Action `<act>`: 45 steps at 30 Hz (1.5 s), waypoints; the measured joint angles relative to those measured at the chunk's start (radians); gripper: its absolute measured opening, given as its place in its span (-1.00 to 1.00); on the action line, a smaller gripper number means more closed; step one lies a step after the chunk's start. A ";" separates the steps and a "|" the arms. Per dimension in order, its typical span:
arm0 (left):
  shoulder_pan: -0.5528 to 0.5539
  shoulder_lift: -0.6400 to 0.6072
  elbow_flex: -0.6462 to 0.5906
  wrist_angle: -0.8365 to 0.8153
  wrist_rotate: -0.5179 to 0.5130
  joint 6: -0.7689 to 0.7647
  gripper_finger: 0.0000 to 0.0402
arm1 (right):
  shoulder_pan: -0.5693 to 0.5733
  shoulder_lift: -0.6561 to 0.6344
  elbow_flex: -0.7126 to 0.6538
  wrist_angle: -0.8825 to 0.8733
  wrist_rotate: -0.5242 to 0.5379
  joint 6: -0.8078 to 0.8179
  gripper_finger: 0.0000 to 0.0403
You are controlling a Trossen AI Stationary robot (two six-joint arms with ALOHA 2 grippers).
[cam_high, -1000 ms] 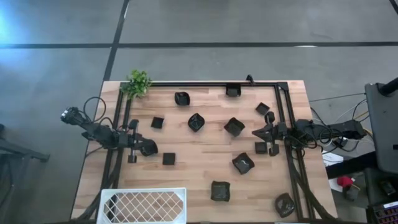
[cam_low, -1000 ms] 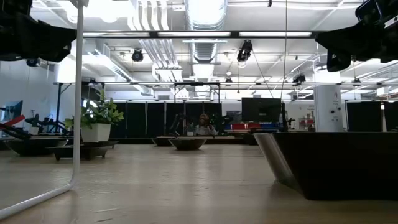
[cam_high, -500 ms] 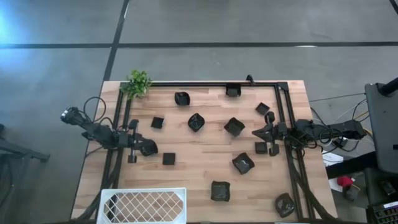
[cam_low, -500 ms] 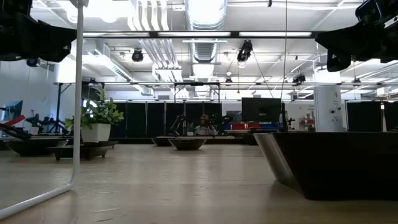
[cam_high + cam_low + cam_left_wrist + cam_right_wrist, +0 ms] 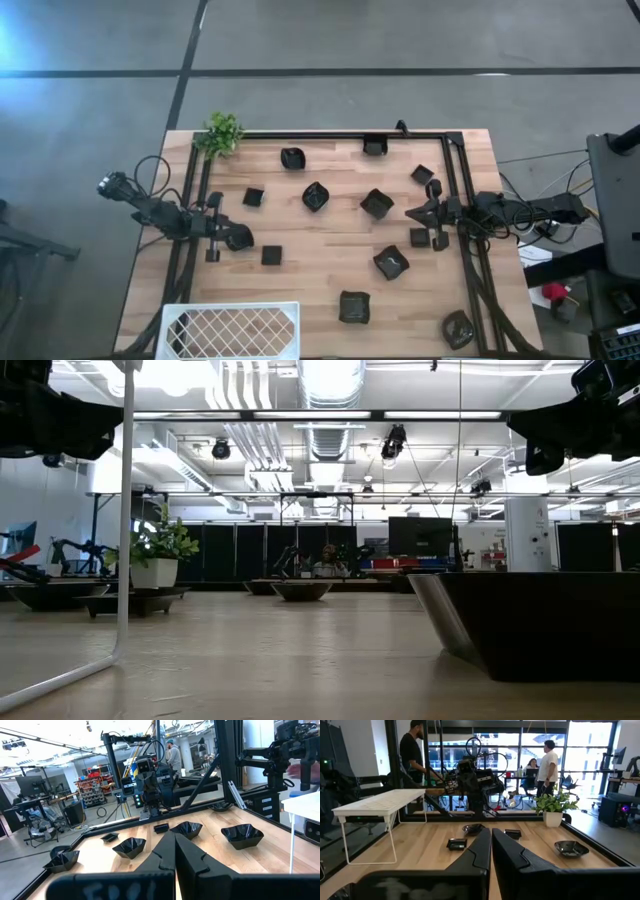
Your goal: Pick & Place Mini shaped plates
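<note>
Mini shaped plates (image 5: pixel 377 203), unlabelled

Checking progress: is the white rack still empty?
Empty: the high view shows bare lattice on the white rack; the plates lie on the table.

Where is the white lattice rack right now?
In the high view, the white lattice rack sits at the table's near-left edge, below the shut left gripper.
</note>
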 joint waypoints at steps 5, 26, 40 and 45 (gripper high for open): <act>0.000 0.000 0.000 0.000 0.000 0.000 -1.00 | -0.001 0.000 0.000 0.017 0.043 -0.099 -0.94; 0.000 0.000 0.000 0.002 0.000 0.000 -1.00 | 0.000 0.006 0.027 0.232 0.132 -0.227 -0.94; 0.000 0.000 0.000 0.002 0.000 0.000 -1.00 | 0.000 0.251 0.297 -0.144 0.334 -0.101 -0.94; 0.000 0.000 0.000 0.003 0.000 0.000 -1.00 | 0.000 0.352 0.388 -0.290 0.333 -0.004 -0.94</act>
